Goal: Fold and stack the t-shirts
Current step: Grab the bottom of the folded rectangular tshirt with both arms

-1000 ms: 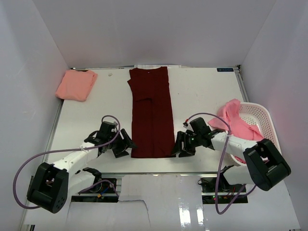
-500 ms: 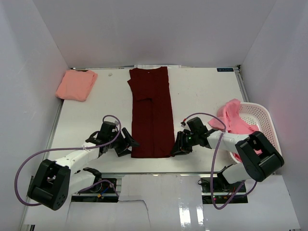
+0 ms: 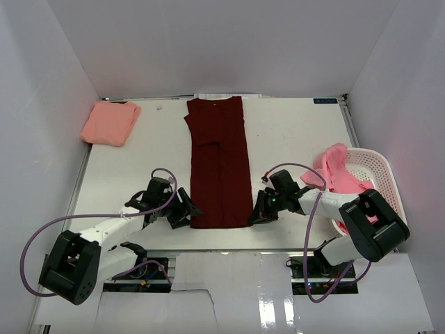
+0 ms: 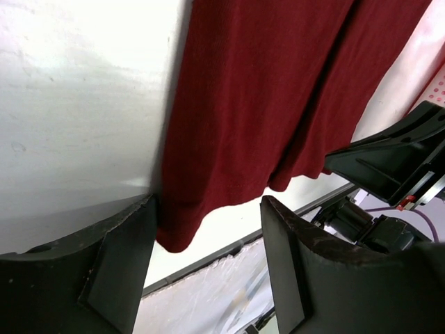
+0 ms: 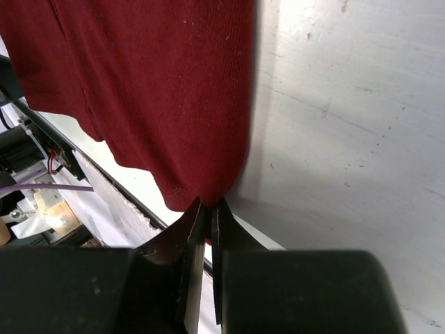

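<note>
A dark maroon t-shirt (image 3: pixel 219 163), folded into a long strip, lies down the middle of the table. My right gripper (image 3: pixel 256 212) is shut on its near right hem corner; in the right wrist view the cloth (image 5: pixel 153 83) runs into the pinched jaws (image 5: pixel 210 205). My left gripper (image 3: pixel 186 212) stands open at the near left corner. In the left wrist view that corner (image 4: pixel 174 236) hangs beside one finger (image 4: pixel 104 264), with a wide gap to the other (image 4: pixel 306 264). A folded salmon t-shirt (image 3: pixel 110 122) lies at the back left. Pink t-shirts (image 3: pixel 341 174) spill from the basket.
A white mesh basket (image 3: pixel 375 167) stands at the right edge of the table. The table's near edge (image 4: pixel 229 250) runs just below the maroon hem, with the arm bases and cables in front of it. White walls enclose the back and sides.
My right gripper has shut on the maroon t-shirt's near right corner. My left gripper has slid slightly right toward the near left corner and stays open.
</note>
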You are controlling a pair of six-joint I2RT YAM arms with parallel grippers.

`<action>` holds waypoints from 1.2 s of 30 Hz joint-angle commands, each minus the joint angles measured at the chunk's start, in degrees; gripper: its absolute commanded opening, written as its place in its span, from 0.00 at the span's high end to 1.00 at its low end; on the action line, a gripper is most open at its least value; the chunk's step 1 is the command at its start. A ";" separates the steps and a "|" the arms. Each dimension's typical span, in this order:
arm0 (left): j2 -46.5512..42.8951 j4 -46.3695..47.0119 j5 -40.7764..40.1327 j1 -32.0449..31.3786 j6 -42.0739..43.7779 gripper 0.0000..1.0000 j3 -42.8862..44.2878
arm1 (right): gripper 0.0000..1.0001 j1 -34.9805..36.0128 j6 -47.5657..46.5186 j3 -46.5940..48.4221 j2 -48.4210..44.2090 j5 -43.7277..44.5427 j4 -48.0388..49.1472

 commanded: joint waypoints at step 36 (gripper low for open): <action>-0.53 -16.59 0.32 -2.97 -2.13 1.00 -0.67 | 0.92 5.40 -2.85 0.69 -3.64 1.03 -10.56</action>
